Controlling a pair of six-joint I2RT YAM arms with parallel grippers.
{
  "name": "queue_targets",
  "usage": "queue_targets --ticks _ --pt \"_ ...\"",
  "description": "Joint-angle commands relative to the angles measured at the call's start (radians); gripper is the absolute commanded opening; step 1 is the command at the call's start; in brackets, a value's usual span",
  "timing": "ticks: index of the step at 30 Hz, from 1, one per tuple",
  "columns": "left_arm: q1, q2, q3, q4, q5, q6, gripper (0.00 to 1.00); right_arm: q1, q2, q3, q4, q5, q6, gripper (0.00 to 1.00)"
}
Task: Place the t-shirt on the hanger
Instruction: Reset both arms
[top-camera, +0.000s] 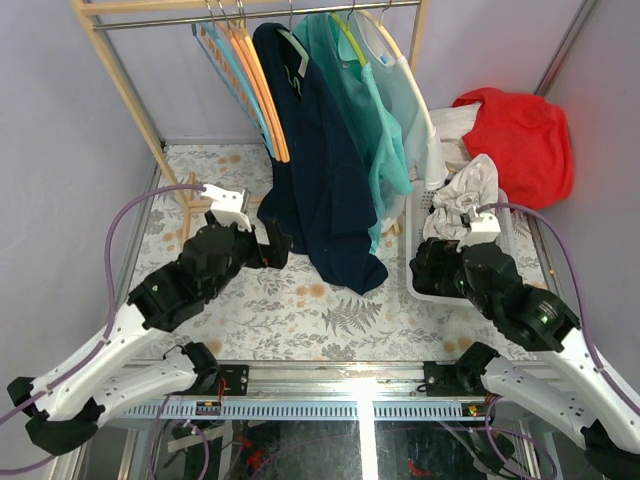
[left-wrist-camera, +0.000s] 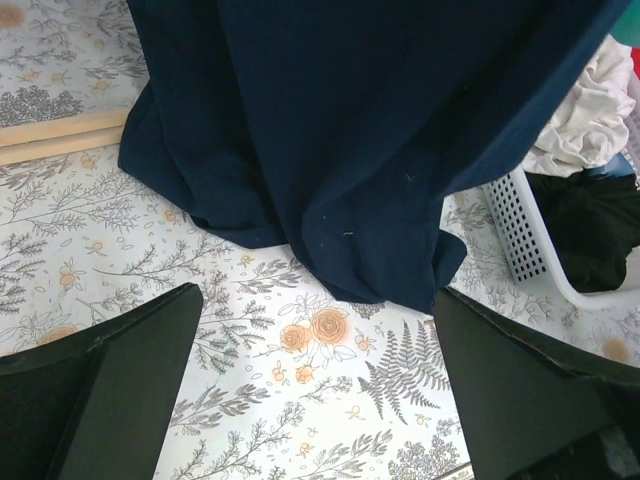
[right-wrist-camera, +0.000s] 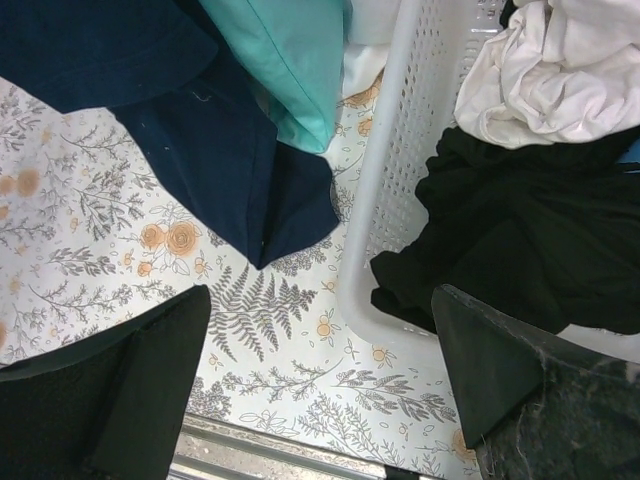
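T-shirt (top-camera: 325, 170): is hanging top-to-bottom, hem trailing onto the bench (top-camera: 280, 312). I am holding both jaws apart, empty; left gripper (top-camera: 272, 243) is sitting nearer, shirt straight ahead.

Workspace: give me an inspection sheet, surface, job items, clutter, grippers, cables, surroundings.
surface: floral table cover
job's things: t-shirt hangs from the rack, hem down on the table cover; hanger barely shows at its collar
clutter: basket of white and black clothes; red garment behind it; teal shirt and orange hangers on the rack
grippers: left gripper open, empty, by the hem; right gripper open, empty, at the basket
cables: purple cables loop out at both sides
surroundings: wooden rack, plain walls
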Motion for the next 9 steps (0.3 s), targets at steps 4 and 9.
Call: queue_targets --ticks 4,9 --pt "0.137 -0.027 0.038 0.084 0.167 0.02 1.0 -0.003 0.005 0.062 0.006 -0.001 -0.012 0.99" --pt "0.141 -0.089 0.014 0.04 0.153 -0.007 1.0 -0.003 -0.064 0.032 -0.007 0.018 -0.004 0.99"
